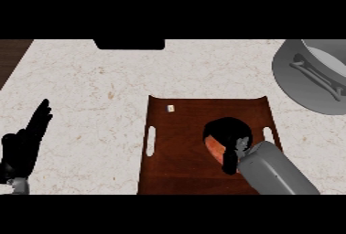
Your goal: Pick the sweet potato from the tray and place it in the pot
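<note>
Right hand (228, 132) curled down over orange sweet potato (215, 147) on brown tray (177, 137), left hand (25, 137) resting open at near left; best lifted straight up before swinging far right to grey pot (297, 87).

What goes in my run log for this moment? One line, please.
phase: grasping | right hand: curled on sweet potato, on tray | left hand: open, resting | pot: far right

A pale, speckled stone desk (94, 91) spreads across the room. At its far edge sits a black block (128, 44), cut off at the top. Dark wood (12, 55) shows past the desk's far-left corner.
</note>
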